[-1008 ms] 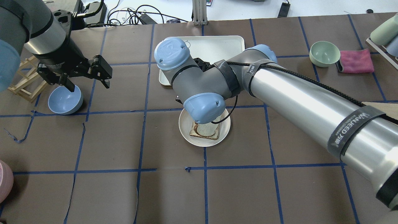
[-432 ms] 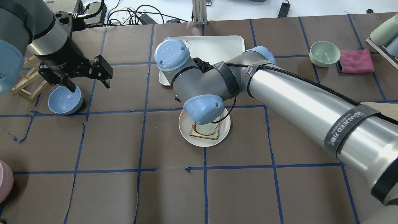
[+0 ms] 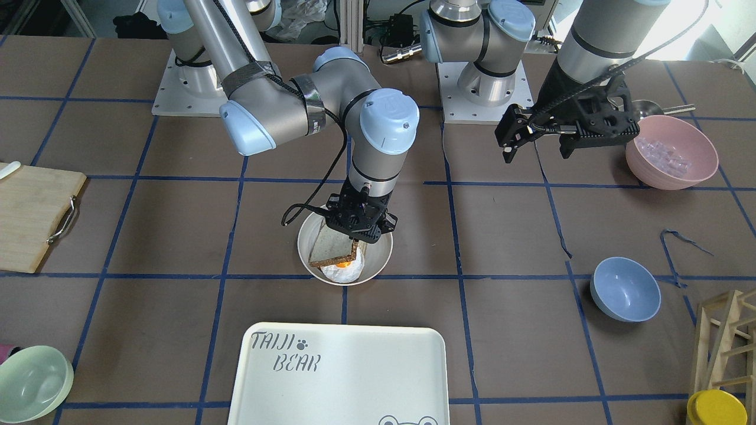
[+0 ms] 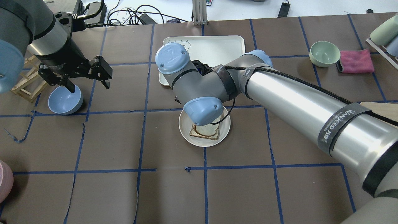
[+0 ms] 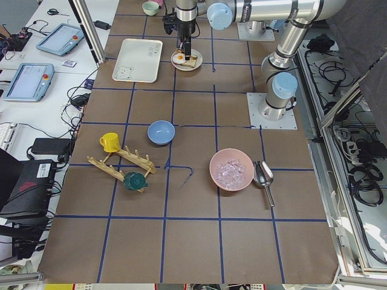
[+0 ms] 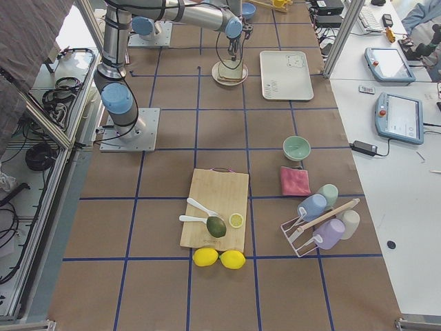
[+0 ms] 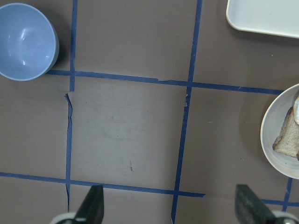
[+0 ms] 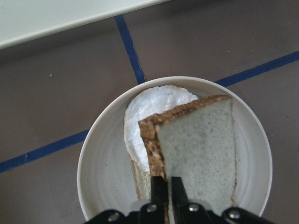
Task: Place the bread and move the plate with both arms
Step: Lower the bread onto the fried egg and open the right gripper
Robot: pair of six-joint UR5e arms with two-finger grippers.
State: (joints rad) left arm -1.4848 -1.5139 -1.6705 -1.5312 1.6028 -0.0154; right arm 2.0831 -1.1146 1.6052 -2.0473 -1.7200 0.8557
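Observation:
The round cream plate sits mid-table and also shows in the overhead view. On it lies a paler slice topped with a fried egg. My right gripper is shut on the edge of the bread, a slice with a dark brown crust. It holds the bread tilted, low over the plate and over the egg. The bread also shows in the front view and the overhead view. My left gripper is open and empty, hovering off to the plate's left, near the blue bowl.
The white "TAIJI BEAR" tray lies just beyond the plate. A blue bowl and a wooden rack stand on my left side. A pink bowl, a green bowl and a cutting board stand further out.
My right arm's wrist and elbow have shifted slightly toward me, with the bread still held over the plate. My left arm has hardly moved.

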